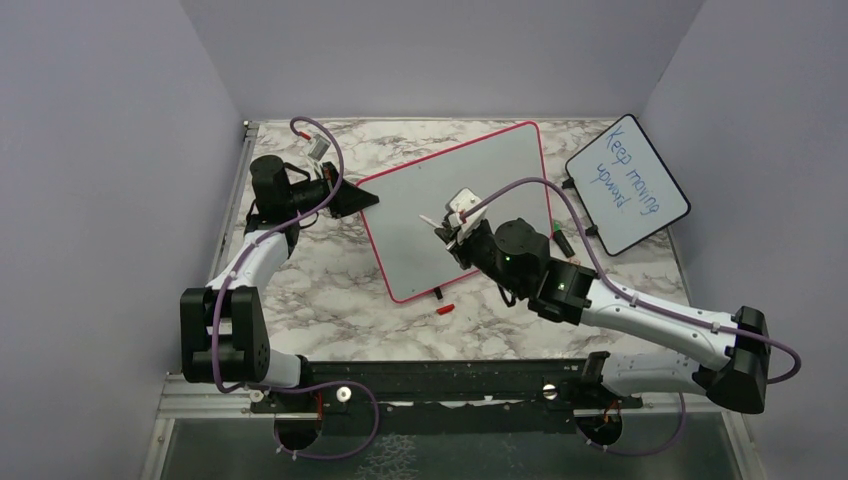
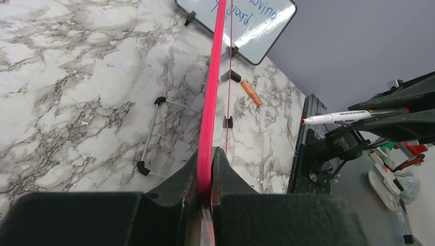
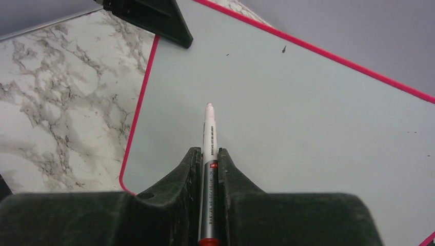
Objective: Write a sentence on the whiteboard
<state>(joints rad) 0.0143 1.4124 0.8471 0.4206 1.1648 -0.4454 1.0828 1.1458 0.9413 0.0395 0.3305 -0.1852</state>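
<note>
Right claw is clenched on the marker, whose tip points over the whiteboard; I can't tell whether it touches. Left claw is clamped on the whiteboard's pink frame at its 9 o'clock edge. I see the whiteboard mid-tabletop, with a smaller board near it at 2 o'clock.

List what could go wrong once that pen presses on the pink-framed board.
The left pincer clamps only the thin rim of the large white pink-framed whiteboard, so writing pressure could swivel it or pull it free. The right pincer holds the slim white-and-grey marker well back from its tip; pressed down, it may tilt in the grip and smear the strokes.
</note>
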